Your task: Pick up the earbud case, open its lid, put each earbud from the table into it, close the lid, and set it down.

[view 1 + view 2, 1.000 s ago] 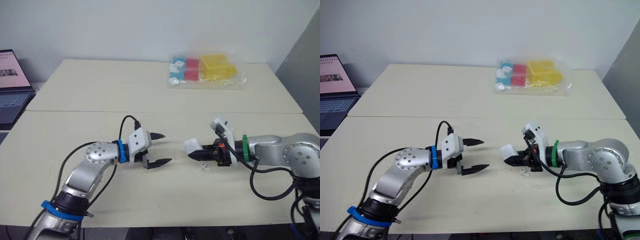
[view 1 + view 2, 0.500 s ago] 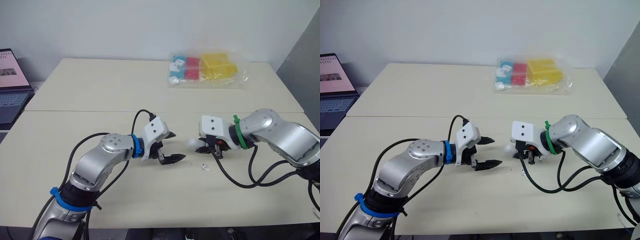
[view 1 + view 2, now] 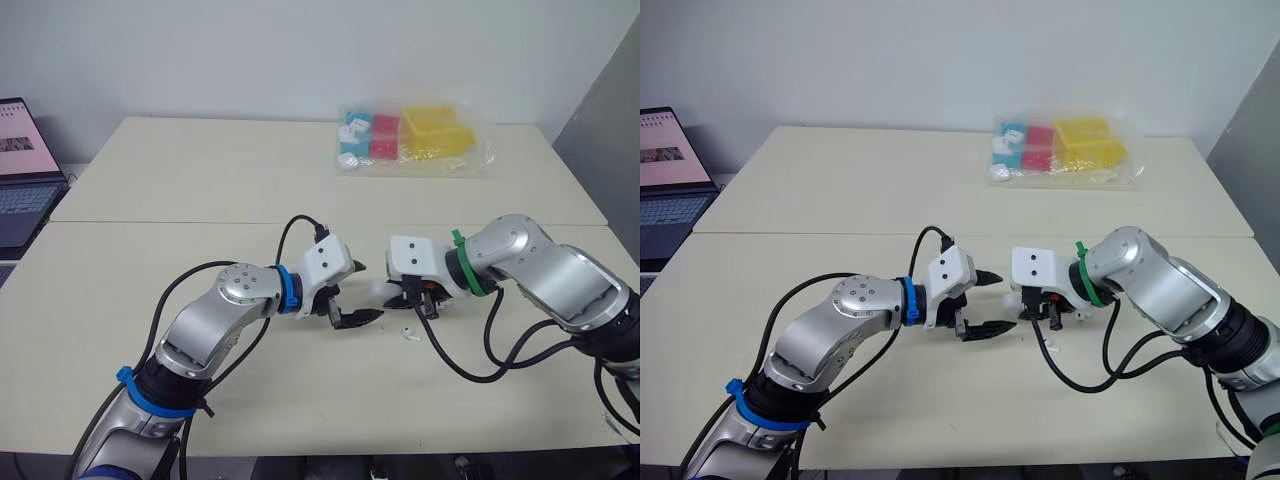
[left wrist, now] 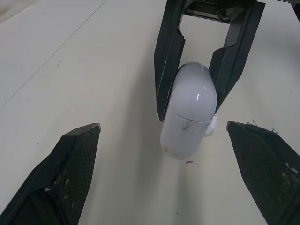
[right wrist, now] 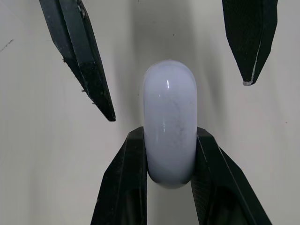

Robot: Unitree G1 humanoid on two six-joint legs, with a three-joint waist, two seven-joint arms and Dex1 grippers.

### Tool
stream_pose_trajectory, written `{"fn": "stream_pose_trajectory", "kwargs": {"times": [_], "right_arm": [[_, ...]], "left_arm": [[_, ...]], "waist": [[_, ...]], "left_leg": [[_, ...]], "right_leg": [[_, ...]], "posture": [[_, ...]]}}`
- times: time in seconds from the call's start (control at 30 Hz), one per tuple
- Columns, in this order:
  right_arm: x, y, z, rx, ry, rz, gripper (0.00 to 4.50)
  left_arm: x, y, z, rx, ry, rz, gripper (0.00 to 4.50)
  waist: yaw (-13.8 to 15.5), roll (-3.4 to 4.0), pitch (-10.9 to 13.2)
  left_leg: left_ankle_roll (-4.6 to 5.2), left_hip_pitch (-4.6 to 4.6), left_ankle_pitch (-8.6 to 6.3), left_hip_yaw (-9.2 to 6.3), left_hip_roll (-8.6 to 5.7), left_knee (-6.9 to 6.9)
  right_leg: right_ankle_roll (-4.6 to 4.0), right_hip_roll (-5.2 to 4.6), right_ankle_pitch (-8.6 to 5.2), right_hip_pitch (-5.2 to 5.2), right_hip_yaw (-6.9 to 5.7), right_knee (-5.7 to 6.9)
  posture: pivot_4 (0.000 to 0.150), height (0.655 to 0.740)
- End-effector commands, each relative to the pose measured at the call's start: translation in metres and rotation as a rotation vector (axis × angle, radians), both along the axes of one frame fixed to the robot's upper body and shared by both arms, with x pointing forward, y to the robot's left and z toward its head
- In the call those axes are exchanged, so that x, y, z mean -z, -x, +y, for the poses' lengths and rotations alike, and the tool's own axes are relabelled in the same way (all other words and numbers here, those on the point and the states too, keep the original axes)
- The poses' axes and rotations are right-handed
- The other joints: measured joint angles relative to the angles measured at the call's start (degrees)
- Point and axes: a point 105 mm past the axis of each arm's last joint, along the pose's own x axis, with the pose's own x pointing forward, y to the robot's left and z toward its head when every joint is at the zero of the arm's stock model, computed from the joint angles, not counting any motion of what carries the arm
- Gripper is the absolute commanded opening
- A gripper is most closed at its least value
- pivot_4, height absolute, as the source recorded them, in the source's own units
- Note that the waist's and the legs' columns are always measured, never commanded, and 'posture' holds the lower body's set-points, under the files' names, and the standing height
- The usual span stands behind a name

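At the centre of the frame, over the worktop, the right claw is clenched on one end of the white earbud case. The lid looks shut, and the free end points toward the left claw. That claw is spread wide, a tip on each side of the case without touching, probably placed to take the case over. One earbud lies on the worktop just below the case.

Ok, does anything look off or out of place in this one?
Nothing much stands out. The right hand holds the case straight, lid shut; the shell carries a few faint dark specks. The left hand is open, facing it. An earbud lies on the table just beside them.
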Motion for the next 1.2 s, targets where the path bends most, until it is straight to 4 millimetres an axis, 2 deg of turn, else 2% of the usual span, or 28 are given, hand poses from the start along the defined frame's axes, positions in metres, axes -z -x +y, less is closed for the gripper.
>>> {"fn": "stream_pose_trajectory", "kwargs": {"times": [0.03, 0.13, 0.47, 0.77, 0.83, 0.93, 1.1, 1.2], "right_arm": [[-0.014, 0.000, 0.002, -0.017, -0.024, -0.052, 0.80], [-0.014, 0.002, 0.004, -0.024, -0.026, -0.051, 0.80], [-0.013, 0.005, 0.008, -0.043, -0.037, -0.043, 0.80], [-0.011, 0.008, 0.005, -0.057, -0.016, -0.033, 0.80], [-0.009, 0.009, -0.001, -0.066, 0.010, -0.034, 1.53], [-0.010, 0.010, -0.007, -0.067, 0.027, -0.028, 2.38], [-0.022, 0.002, -0.022, -0.007, 0.027, -0.056, 4.14], [-0.029, 0.002, -0.036, 0.014, 0.040, -0.066, 4.18]], "left_arm": [[-0.005, 0.004, -0.005, 0.043, 0.024, -0.030, 4.50], [-0.003, 0.006, -0.005, 0.063, 0.024, -0.031, 3.92], [-0.003, 0.007, -0.007, 0.080, 0.042, -0.033, 0.84], [-0.003, 0.007, -0.009, 0.082, 0.043, -0.038, 0.83], [-0.003, 0.007, -0.009, 0.083, 0.044, -0.039, 0.83], [-0.004, 0.008, -0.009, 0.083, 0.047, -0.039, 0.80], [-0.003, 0.003, -0.001, 0.045, 0.078, -0.021, 0.80], [0.000, 0.001, 0.007, 0.020, 0.126, 0.017, 0.80]], "waist": [[0.0, 0.00, 0.0], [0.0, 0.00, 0.0], [0.0, 0.00, 0.0], [0.0, 0.00, 0.0], [0.0, 0.00, 0.0], [0.0, 0.00, 0.0], [-0.1, 0.00, 0.0], [-0.1, 0.00, 0.0]], "left_leg": [[0.00, 0.00, 0.00, 0.00, 0.00, 0.01], [0.00, -0.01, 0.00, 0.00, 0.00, 0.03], [0.00, -0.01, 0.00, 0.01, 0.00, 0.09], [0.00, -0.01, -0.01, -0.01, 0.00, 0.48], [0.02, -0.02, -0.02, -0.01, 0.00, 0.72], [0.02, 0.02, -0.01, 0.00, -0.02, 0.81], [0.02, 0.17, -0.01, -0.02, 0.01, 0.82], [0.01, 0.17, -0.01, -0.01, 0.02, 0.80]], "right_leg": [[0.00, 0.00, 0.00, 0.00, 0.00, 0.00], [-0.03, 0.00, 0.02, 0.00, 0.01, 0.00], [-0.05, 0.00, 0.03, 0.03, 0.00, 0.04], [-0.04, 0.00, -0.02, 0.03, 0.00, 0.42], [0.02, 0.00, -0.07, 0.03, -0.01, 0.61], [0.02, -0.01, -0.07, 0.03, -0.03, 0.76], [-0.06, 0.05, -0.02, 0.07, 0.00, 0.89], [-0.07, 0.07, -0.02, 0.07, 0.00, 0.87]], "posture": [[0.150, 0.7400], [0.150, 0.7400], [0.150, 0.7400], [0.150, 0.7400], [0.150, 0.7400], [0.150, 0.7400], [0.150, 0.7400], [0.150, 0.7400]]}}
